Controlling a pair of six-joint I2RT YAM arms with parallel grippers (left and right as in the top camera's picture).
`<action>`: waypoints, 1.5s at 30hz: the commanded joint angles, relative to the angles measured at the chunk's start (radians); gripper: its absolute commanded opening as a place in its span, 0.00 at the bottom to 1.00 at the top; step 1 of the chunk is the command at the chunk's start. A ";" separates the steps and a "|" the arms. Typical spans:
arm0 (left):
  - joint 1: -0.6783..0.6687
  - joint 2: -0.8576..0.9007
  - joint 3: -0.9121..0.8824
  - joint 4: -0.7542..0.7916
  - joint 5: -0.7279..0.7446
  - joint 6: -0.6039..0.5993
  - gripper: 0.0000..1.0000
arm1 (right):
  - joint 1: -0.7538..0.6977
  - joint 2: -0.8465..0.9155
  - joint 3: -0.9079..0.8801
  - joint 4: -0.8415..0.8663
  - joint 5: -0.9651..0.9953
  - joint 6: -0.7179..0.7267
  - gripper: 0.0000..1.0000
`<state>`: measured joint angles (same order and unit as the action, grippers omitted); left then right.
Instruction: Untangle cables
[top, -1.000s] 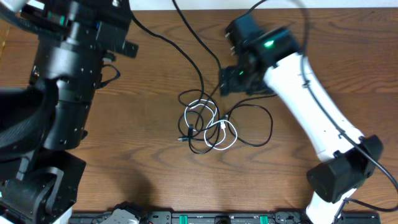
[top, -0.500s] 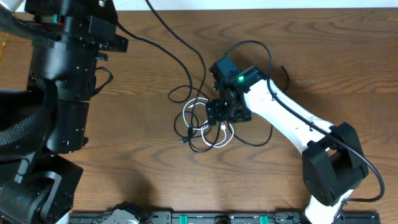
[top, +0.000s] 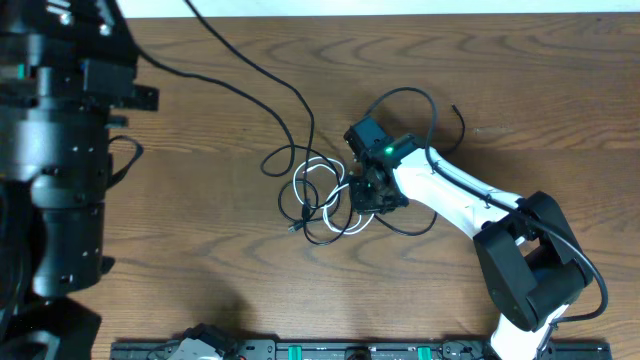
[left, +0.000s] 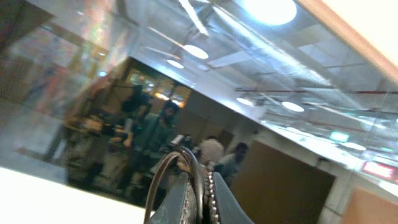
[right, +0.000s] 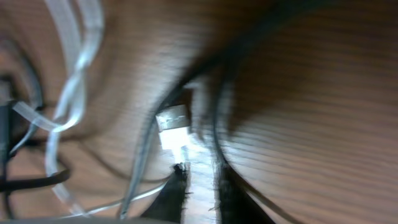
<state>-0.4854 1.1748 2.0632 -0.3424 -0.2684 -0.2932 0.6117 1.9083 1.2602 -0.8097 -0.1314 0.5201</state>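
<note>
Overhead, the wooden table (top: 200, 250) fills the frame. The bulky black left arm (top: 60, 150) stands along its left edge. The white right arm (top: 450, 195) reaches from the lower right corner in toward the middle.

The cables lie in one loose tangle at the centre of the table. Two black cables (top: 300, 100) make up most of it. One runs from the tangle up toward the top left and out of frame. The other runs out to the right under the right arm, with a free end lying further right. The white cable (top: 322, 165) is coiled in small loops inside the knot, crossed by black strands.

The right tool (top: 370, 195) is down on the right side of the tangle. In the right wrist view its dark fingertips (right: 177, 193) stand close together with a narrow gap. The view is too blurred to tell whether they pinch anything. Just ahead of them lies a small pale plug (right: 173, 121), with a black strand (right: 217, 112) curving beside it and white loops (right: 68, 93) to the left.

The left wrist view points up at a ceiling. The left tool (left: 198, 193) is closed, fingers pressed together. A thin curved strand (left: 163, 171) arcs beside its tip, and whether it is pinched is unclear.
</note>
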 joint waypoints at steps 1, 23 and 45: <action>0.005 -0.009 0.011 -0.028 -0.179 0.105 0.08 | -0.036 -0.006 -0.001 -0.026 0.119 0.113 0.04; 0.032 -0.053 0.011 0.156 -0.904 0.476 0.08 | -0.395 -0.006 0.119 -0.293 0.122 0.238 0.12; 0.032 0.024 0.009 -0.302 -0.472 0.426 0.08 | -0.167 -0.006 0.119 -0.074 -0.430 -0.218 0.99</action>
<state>-0.4583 1.1831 2.0651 -0.6300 -0.8707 0.1604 0.3882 1.9083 1.3670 -0.9211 -0.3481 0.4793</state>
